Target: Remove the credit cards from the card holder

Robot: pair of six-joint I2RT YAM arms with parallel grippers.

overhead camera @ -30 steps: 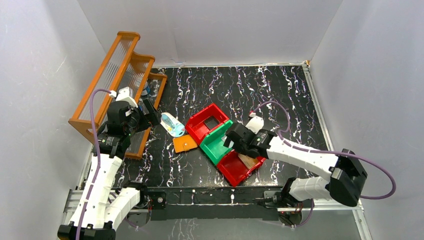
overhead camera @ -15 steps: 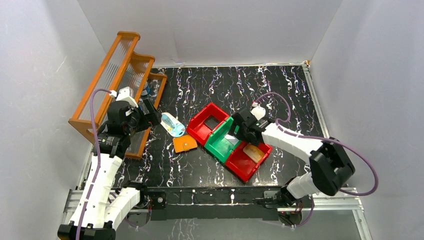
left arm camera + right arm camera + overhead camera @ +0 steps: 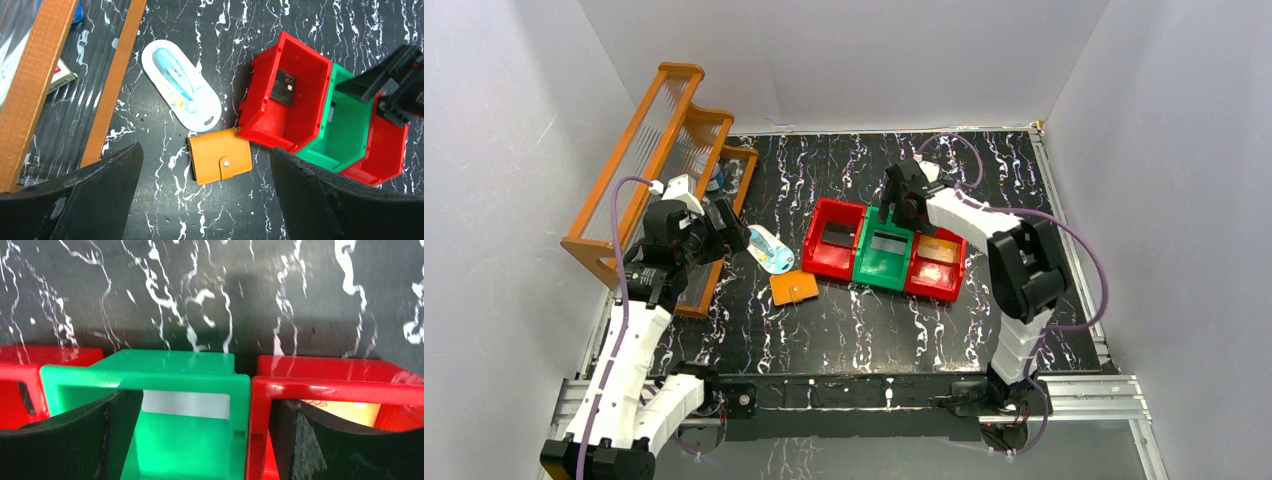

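Both gape wide, empty: left pincer (image 3: 207,200) hovers left of shut holder (image 3: 220,161), likely lining up. At far rim of bins (image 3: 145,375), right pincer (image 3: 205,440) probably squares them.

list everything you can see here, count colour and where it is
card holder: 1, orange, closed, on the table beside the left red bin
black card: 1, black, in the left red bin
pale card: 1, whitish, in the green bin
yellow card: 1, yellow-orange, in the right red bin
left red bin: 1, red, left end of the row
green bin: 1, green, middle of the row
right red bin: 1, red, right end
oval item: 1, white and pale blue, just beyond the card holder
rack: 1, orange-brown, far left
table: 1, black with white veins
left hand: 1, black, open, high up by the rack
right hand: 1, black, open, at the green bin's far rim
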